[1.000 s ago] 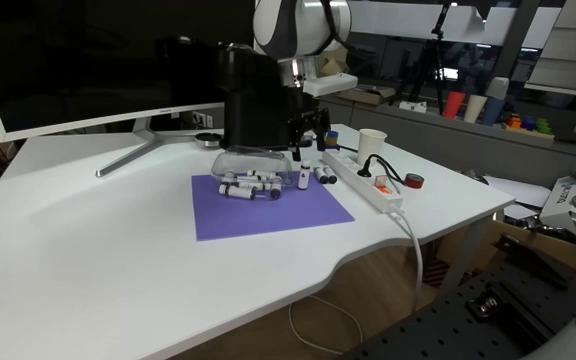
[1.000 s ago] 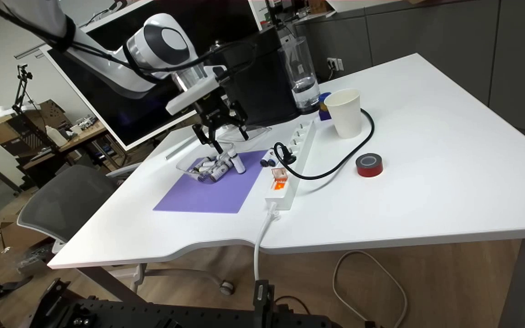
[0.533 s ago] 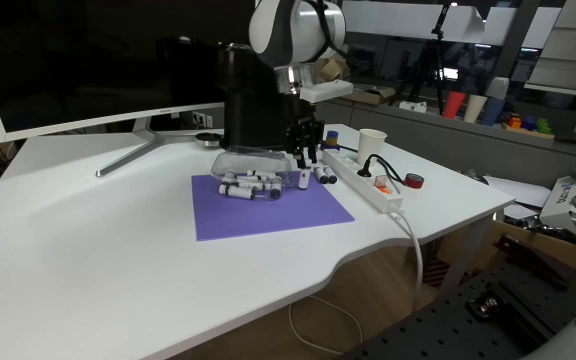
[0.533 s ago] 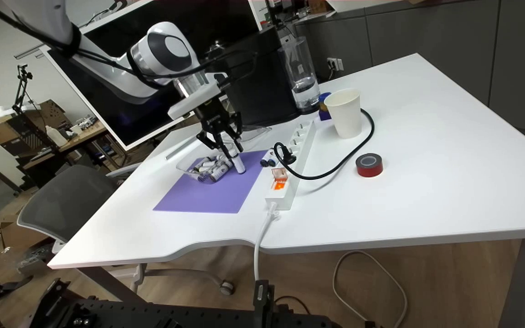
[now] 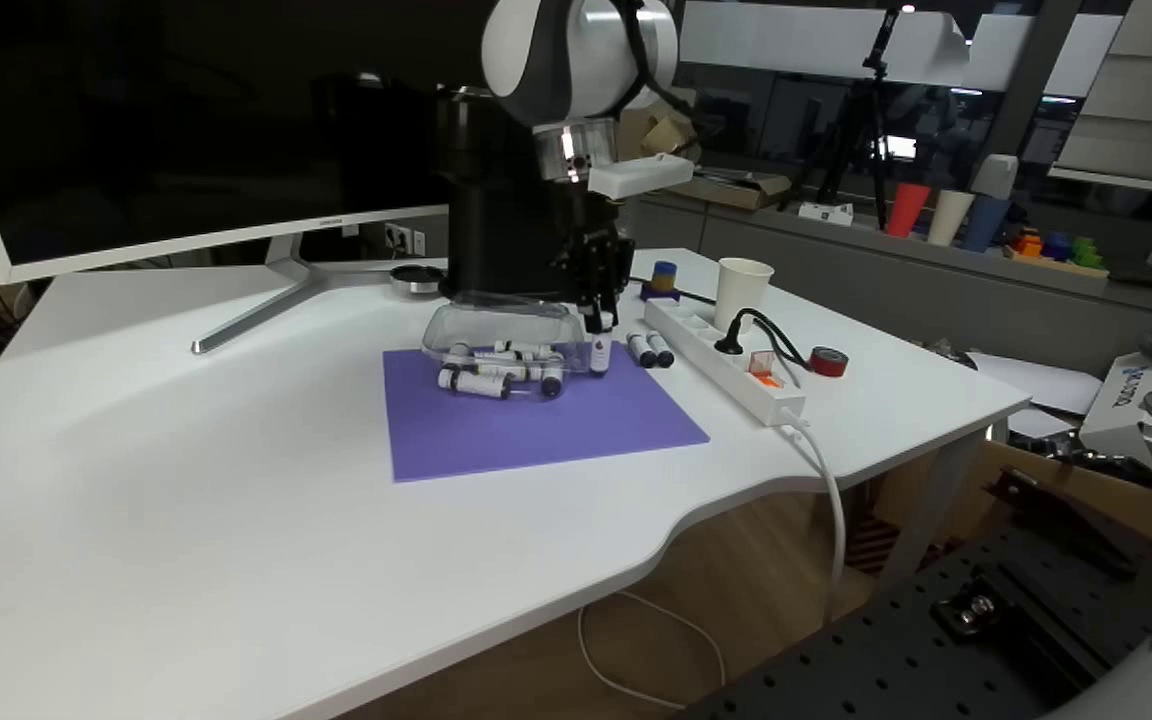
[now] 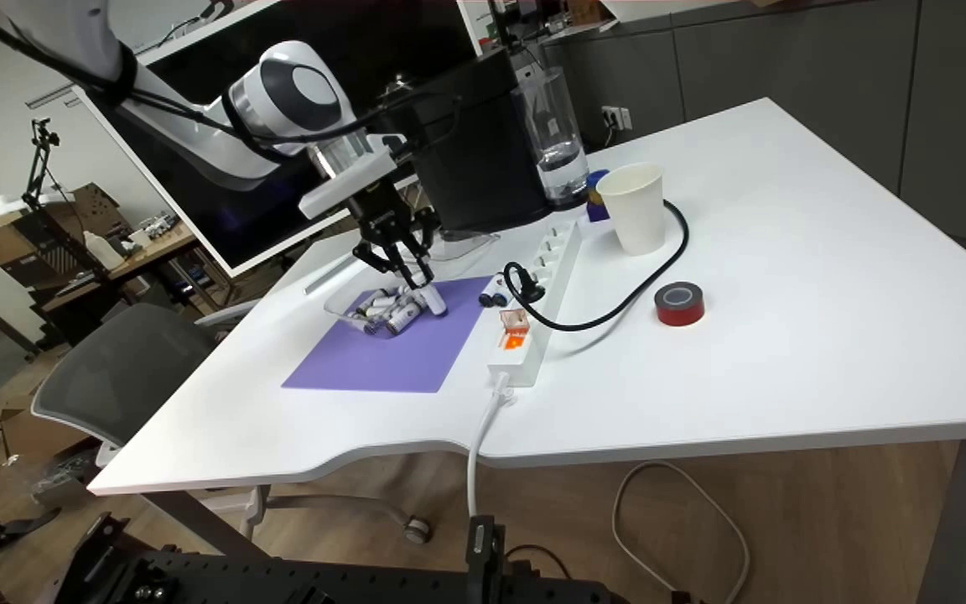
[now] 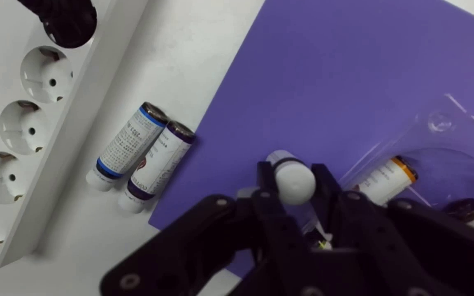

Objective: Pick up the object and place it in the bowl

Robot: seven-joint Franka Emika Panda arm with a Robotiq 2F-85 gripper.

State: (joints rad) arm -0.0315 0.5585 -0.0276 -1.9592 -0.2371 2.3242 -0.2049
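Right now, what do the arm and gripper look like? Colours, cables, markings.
Arm: white, rounded, with dark grey panels and a silvery section near the gripper. Black cable along it; white bar beside the silvery section. Gripper: black, two-fingered, jointed, round pale screw heads. No readable markings.

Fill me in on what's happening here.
A robot arm has its pincer closed on a white-capped vial by the cap, over a purple mat; whether the vial's base touches the mat is unclear. It isn't yet in the clear plastic container alongside, where other vials lie. Two more vials lie beside the power strip.
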